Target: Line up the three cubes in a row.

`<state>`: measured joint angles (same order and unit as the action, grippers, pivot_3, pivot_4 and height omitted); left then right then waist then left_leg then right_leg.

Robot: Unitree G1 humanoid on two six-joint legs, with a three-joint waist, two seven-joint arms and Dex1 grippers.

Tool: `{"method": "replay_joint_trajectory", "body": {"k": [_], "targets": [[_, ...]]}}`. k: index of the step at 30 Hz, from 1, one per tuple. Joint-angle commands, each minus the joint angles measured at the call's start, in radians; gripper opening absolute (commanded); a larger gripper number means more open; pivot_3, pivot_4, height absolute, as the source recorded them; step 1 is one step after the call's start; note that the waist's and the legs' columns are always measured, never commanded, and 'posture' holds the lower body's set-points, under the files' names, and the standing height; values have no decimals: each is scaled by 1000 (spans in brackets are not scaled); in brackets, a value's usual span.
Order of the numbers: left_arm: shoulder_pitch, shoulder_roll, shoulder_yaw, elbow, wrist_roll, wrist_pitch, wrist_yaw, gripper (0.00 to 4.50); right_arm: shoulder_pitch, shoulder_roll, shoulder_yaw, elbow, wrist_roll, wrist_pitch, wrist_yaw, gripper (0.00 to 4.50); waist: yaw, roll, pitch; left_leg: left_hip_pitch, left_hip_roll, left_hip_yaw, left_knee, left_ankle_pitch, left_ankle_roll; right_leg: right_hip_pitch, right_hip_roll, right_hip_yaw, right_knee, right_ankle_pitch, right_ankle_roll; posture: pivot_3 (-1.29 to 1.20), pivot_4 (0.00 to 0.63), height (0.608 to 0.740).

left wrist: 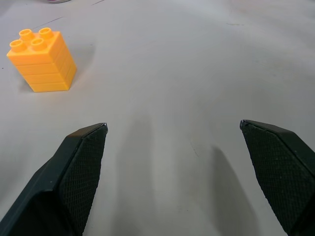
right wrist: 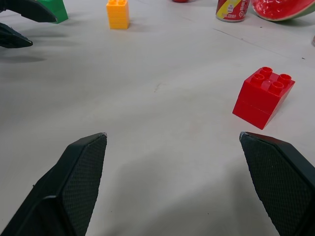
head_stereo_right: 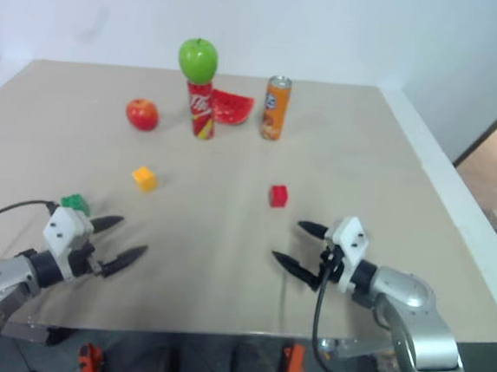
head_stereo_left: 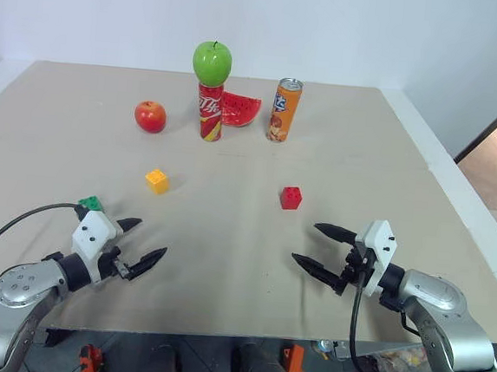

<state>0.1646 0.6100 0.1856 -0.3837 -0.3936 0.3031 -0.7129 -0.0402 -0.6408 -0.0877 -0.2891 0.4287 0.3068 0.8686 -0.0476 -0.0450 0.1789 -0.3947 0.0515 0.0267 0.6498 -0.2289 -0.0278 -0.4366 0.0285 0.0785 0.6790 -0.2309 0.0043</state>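
Both tools, left tool (head_stereo_left: 144, 239) and right tool (head_stereo_left: 322, 248), hover spread open and empty over the surface (head_stereo_left: 233, 163); yellow-orange cube (head_stereo_left: 157, 181) lies centrally, green cube (head_stereo_left: 90, 203) nearer-left of it, red cube (head_stereo_left: 291, 198) well right; a careless fingertip could knock a cube askew.

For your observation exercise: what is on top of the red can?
A green apple sits on the red can, covering its lid. The can hides part of the watermelon slice behind it.
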Motion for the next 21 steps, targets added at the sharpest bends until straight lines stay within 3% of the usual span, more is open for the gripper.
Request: {"method": "replay_joint_trajectory", "body": {"k": [1, 12, 21], "targets": [[0, 11, 12, -26, 6, -29, -9, 4471, -6, 3, -25, -25, 12, -14, -8, 4500, 0, 0, 0, 0, 0, 0, 0, 0, 0, 0, 0, 0, 0, 0, 0, 0, 150, 740], [-21, -13, 12, -33, -98, 21, -67, 4471, -2, 17, -27, -40, 11, -23, -33, 4500, 0, 0, 0, 0, 0, 0, 0, 0, 0, 0, 0, 0, 0, 0, 0, 0, 150, 740], [-43, -33, -4, -24, -59, -67, -61, 4471, 3, 32, -44, -55, 21, -40, -48, 4500, 0, 0, 0, 0, 0, 0, 0, 0, 0, 0, 0, 0, 0, 0, 0, 0, 150, 740]]}}
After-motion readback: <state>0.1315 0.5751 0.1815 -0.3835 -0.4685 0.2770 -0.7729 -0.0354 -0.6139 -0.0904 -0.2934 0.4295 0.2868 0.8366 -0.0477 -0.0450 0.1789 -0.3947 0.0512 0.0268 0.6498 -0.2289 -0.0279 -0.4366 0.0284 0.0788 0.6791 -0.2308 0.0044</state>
